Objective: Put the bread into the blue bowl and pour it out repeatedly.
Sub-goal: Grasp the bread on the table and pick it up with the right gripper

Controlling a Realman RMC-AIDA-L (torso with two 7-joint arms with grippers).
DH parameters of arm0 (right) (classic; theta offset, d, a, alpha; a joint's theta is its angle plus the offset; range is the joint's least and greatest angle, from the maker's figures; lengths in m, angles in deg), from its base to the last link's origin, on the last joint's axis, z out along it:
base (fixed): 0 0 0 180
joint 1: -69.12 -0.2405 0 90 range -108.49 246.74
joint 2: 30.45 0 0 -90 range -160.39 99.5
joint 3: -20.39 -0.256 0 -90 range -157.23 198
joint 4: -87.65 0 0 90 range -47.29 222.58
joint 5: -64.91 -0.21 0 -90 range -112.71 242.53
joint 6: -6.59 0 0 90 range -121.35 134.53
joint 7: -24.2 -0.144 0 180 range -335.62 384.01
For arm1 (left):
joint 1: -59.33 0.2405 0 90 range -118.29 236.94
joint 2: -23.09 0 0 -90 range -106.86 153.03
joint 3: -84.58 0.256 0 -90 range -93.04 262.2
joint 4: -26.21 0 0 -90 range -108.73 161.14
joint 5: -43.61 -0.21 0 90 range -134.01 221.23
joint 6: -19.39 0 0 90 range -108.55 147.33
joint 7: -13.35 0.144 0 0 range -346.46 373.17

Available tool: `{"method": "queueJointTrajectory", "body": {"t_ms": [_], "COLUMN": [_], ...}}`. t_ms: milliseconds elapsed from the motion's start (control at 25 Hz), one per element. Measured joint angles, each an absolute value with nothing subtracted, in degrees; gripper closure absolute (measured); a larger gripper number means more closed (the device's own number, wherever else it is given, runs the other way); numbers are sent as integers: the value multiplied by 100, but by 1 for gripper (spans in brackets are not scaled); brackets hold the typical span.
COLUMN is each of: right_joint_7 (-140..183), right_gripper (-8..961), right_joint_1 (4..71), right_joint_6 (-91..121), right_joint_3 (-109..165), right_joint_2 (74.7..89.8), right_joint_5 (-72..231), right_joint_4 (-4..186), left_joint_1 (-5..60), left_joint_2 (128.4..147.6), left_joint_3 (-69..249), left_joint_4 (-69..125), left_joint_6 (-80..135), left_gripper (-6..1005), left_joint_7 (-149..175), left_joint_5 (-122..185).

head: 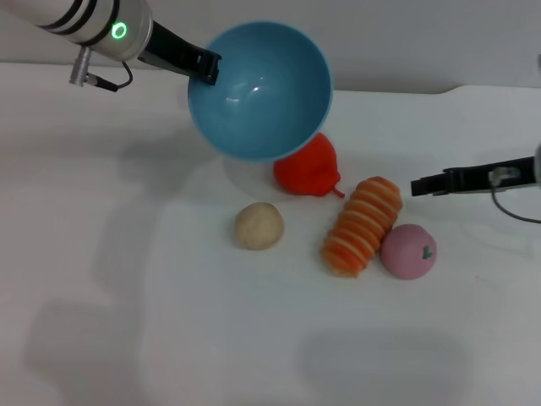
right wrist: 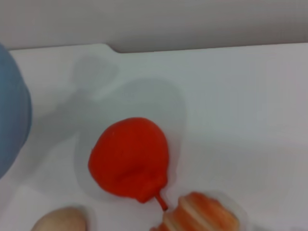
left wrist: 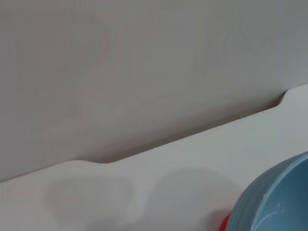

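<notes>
Nearest the camera in the head view, low and right of centre, lies a pink ball [head: 408, 251] with a small green mark, resting on the white table [head: 127, 321] and just touching the right side of the bread [head: 362, 224]. That ridged orange-and-cream loaf lies flat on the table, slanting up to the right, near a red pepper-like toy [head: 308, 167] with a thin stem, which sits just above it near the frame's centre. To the left of the bread, a little apart, sits a round beige ball [head: 258, 226]. Above all of these, in the upper middle of the frame, the blue bowl [head: 259, 90] is held up off the table and tipped so its empty inside faces the camera; its lower edge overlaps the red toy in this view. The left gripper [head: 203, 66] comes in from the upper left and is clamped on the bowl's left rim. At the right edge, about mid-height, the right gripper [head: 420, 185] hangs above the table, well apart from the bowl and a little to the right of the bread; whether its fingers are parted cannot be told. The right wrist view looks down on the red toy, with the bread's end at the bottom edge.
</notes>
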State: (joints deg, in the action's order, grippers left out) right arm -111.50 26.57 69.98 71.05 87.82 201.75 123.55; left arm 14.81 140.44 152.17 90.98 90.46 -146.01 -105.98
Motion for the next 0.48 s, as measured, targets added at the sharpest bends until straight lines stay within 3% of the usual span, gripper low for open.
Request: {"method": "queueJointTrajectory", "body": {"t_ms": [480], "right_joint_7": [-11133], "right_gripper": [530], "right_joint_1": [2005], "right_joint_6": [6043], "right_joint_3": [7245], "right_joint_2": [8840], "right_joint_5": [20048], "right_joint_4": [11121], "left_joint_1": [1477], "left_joint_2": [14059], "left_joint_3": [15243], "left_joint_4": [9066], "left_joint_6": [9034], "left_gripper": [985], "left_joint_7": [-14566], "left_joint_5": [-10598]}}
